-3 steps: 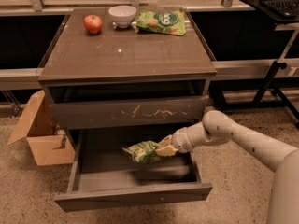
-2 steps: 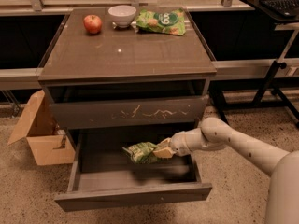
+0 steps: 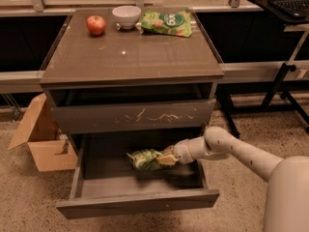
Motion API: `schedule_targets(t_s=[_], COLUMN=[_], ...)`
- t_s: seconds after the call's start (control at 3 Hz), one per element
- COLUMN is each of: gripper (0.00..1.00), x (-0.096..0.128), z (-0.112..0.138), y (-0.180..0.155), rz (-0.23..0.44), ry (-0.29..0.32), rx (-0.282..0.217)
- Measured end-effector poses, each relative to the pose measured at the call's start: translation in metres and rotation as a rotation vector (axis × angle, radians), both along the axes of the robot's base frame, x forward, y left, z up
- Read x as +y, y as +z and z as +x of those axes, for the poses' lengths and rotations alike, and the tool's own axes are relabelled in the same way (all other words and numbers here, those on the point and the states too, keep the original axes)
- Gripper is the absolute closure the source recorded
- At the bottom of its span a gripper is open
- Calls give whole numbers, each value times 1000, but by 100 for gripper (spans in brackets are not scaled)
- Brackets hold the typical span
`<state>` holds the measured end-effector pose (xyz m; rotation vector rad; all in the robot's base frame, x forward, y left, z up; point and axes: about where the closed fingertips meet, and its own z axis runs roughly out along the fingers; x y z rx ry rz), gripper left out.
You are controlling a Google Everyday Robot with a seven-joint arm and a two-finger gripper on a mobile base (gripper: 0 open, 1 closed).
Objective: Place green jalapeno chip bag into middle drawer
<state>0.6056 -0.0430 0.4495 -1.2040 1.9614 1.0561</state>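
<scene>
The green jalapeno chip bag is a small crinkled light-green bag being let go inside the open middle drawer. My gripper reaches in from the right on a white arm and is opening at the bag's right end. The drawer is pulled out wide, with a smooth dark-grey front panel. The drawer above it, with white scratch marks, is closed.
On the cabinet top are a red apple, a white bowl and a green bag with a dark oval logo. An open cardboard box stands at the left on the floor. Desk legs stand at the right.
The arm has lowered and reached a little further into the drawer, carrying the bag down and inward. The hold on the bag is being released.
</scene>
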Motion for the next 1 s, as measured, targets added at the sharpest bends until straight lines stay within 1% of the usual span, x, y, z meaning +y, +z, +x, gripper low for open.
schedule_targets(t_s=[0.33,0.67,1.0], gripper=[11,0,0], x=[-3,-16,-50], z=[6,5,-8], y=[2,18,47], rz=[25,51,80], ry=[-12,-12,-25], rx=[-3,-19,5])
